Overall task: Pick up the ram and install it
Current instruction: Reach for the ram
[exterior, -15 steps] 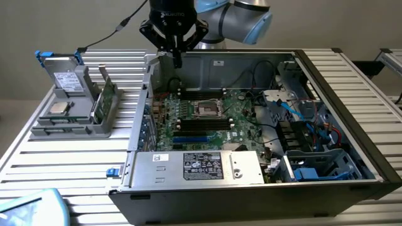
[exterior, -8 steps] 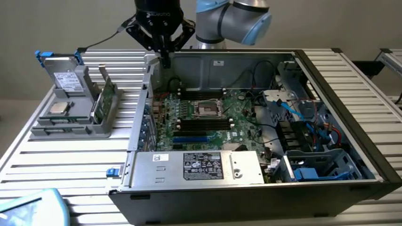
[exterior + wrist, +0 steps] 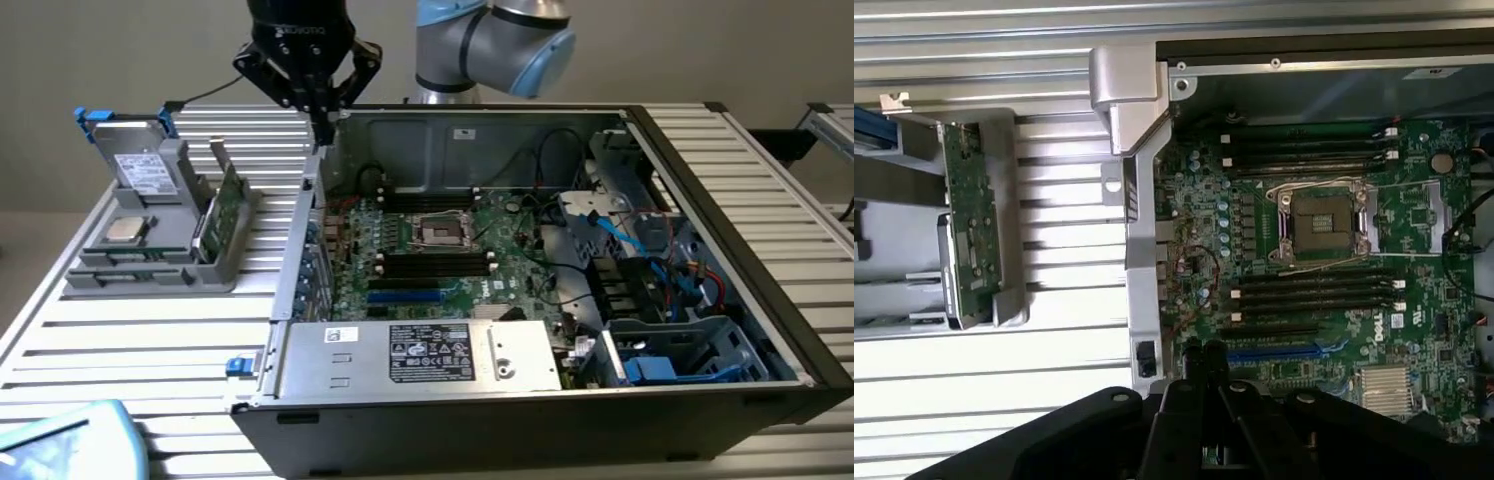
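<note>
Well apart from the closed, empty hand (image 3: 322,113), ram (image 3: 228,208) in gray holder (image 3: 140,276).

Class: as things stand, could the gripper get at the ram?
Probably yes: the ram stands in its holder outside the case, with nothing over it. The gripper hangs nearby above the case's edge, though its jaws are shut.

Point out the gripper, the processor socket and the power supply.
gripper (image 3: 1205,348), wrist view, between its shut fingertips.
processor socket (image 3: 442,232), exterior view, its centre.
power supply (image 3: 430,352), exterior view, its label.
</note>
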`<act>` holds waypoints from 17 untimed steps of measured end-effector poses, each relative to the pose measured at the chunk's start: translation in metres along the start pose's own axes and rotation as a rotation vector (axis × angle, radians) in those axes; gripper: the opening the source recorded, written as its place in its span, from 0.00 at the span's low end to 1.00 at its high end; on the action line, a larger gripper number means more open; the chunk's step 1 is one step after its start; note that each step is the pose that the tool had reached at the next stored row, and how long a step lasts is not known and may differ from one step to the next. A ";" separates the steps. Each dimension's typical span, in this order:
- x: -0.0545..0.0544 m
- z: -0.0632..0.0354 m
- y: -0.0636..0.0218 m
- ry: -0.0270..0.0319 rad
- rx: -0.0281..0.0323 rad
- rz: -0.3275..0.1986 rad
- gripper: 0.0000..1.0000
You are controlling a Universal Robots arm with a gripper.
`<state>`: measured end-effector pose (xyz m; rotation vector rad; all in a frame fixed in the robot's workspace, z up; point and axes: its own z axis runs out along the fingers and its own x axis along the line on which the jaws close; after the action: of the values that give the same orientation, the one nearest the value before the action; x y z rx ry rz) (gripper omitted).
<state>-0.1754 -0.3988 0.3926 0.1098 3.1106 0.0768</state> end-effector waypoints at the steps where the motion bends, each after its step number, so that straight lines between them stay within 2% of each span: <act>1: 0.003 0.0000 -0.0002 0.0000 0.0000 0.000 0.11; 9: 0.024 -0.0002 -0.0017 0.0000 0.0000 0.000 0.11; 17: 0.060 0.0004 -0.0043 0.0000 0.0000 0.000 0.11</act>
<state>-0.2351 -0.3988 0.3904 0.1098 3.1106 0.0768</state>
